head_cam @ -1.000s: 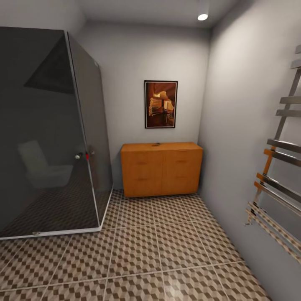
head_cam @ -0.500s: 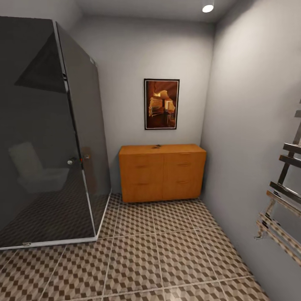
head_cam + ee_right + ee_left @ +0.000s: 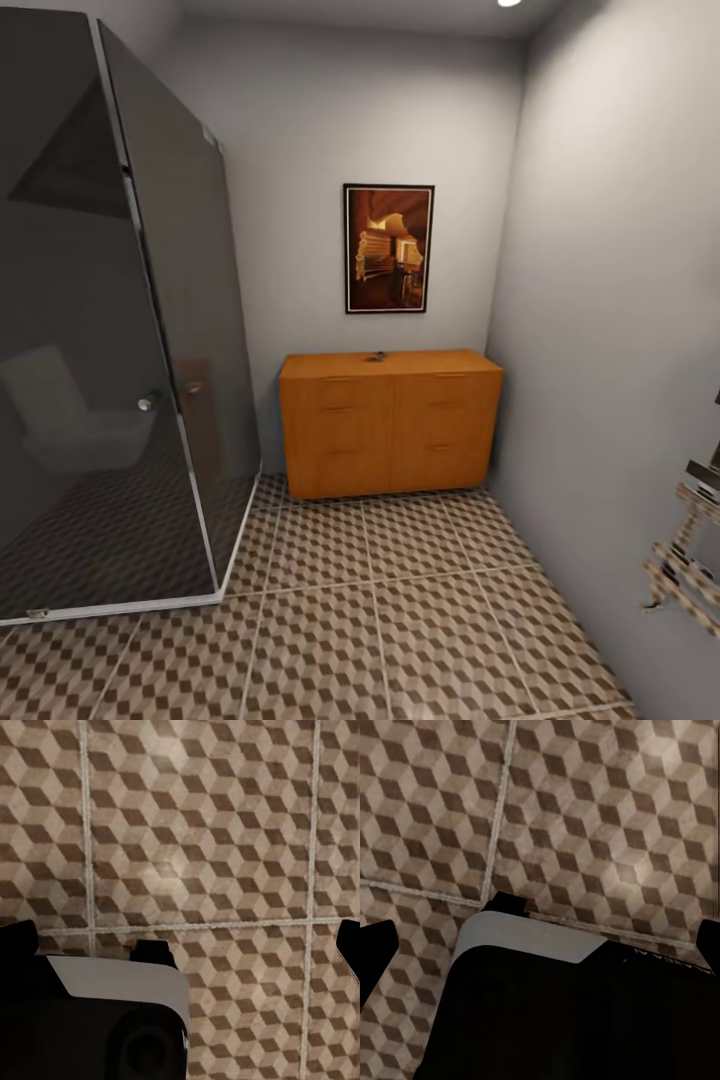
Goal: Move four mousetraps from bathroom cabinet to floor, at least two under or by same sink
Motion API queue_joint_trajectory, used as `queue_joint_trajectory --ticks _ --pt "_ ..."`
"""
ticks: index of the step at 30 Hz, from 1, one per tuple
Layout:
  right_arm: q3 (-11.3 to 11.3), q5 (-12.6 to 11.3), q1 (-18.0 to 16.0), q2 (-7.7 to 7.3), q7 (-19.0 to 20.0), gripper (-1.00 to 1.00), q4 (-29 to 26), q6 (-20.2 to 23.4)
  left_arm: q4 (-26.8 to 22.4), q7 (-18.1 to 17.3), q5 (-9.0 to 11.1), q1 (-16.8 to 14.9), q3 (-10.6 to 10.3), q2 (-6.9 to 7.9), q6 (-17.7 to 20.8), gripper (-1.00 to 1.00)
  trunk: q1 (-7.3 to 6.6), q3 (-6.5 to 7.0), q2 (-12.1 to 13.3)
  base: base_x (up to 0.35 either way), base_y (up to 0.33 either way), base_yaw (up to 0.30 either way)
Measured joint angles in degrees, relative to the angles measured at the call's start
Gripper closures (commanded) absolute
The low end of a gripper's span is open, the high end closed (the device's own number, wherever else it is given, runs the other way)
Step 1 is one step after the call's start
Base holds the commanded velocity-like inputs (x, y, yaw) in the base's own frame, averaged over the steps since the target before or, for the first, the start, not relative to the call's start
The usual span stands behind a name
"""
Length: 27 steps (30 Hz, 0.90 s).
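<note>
The orange-brown cabinet stands against the far wall in the head view, all its doors and drawers shut. A small dark item lies on its top, too small to identify. The mousetraps are hidden. The cube-patterned bathroom floor stretches from me to the cabinet. In the left wrist view my left gripper hangs open over the tiles, its dark fingertips far apart. My right gripper is likewise open above the floor, holding nothing.
A dark glass shower enclosure fills the left side, its white base rim on the floor. A framed picture hangs above the cabinet. A metal towel rail juts from the right wall. My own dark base shows below each wrist.
The whole view has shifted: the camera has moved forward, so the cabinet looks larger and the towel rail has slid almost out at the right edge.
</note>
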Motion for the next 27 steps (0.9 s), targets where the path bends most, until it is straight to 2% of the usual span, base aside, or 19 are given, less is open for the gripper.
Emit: queue_joint_trajectory --ticks 27 --pt "0.0 0.0 0.0 0.08 0.0 -1.00 0.0 0.0 0.0 0.0 0.0 0.0 0.0 0.00 -0.1 -1.00 0.00 0.00 0.0 0.323 0.000 0.000"
